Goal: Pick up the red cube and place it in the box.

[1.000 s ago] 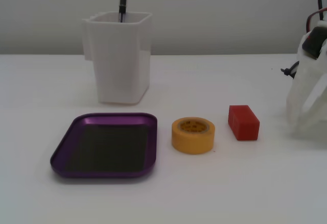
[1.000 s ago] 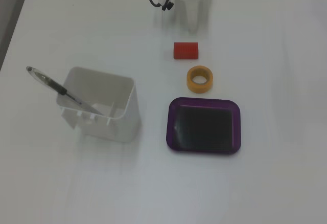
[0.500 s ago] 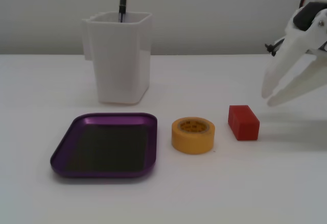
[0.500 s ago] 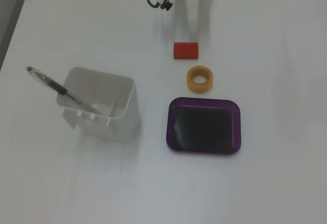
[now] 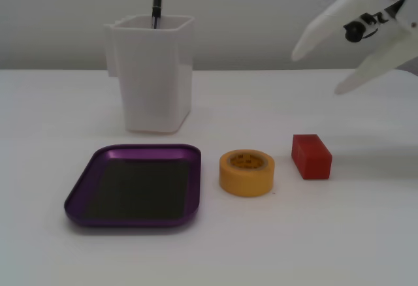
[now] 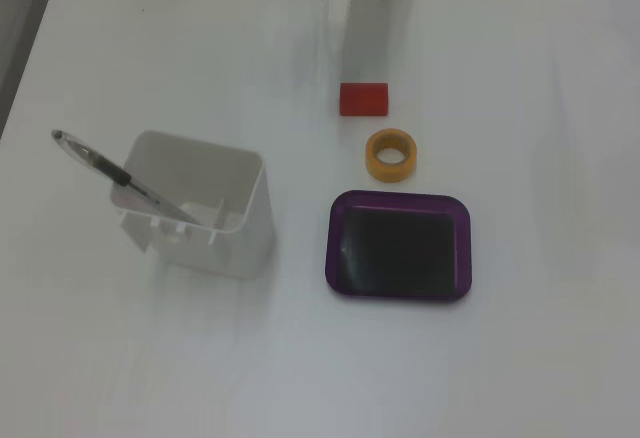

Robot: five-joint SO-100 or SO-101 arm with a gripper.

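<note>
Your gripper hangs with its jaws spread and empty, high behind the red cube, apparently ready to descend on it. Take the yellow tape roll as landmark in a fixed view: the box lies just left of it, the cube just right, untouched on the table. Behind, further left, stands the white container holding a pen.

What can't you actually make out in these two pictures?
- Arm: in a fixed view only the open gripper shows; the right edge cuts off the rest.
- Gripper from above: a fixed view shows only a pale part at the top edge; its fingertips cannot be told.
- Pen: its lower part is hidden inside the white container.
- Yellow tape roll: print on top is too small to read.
</note>
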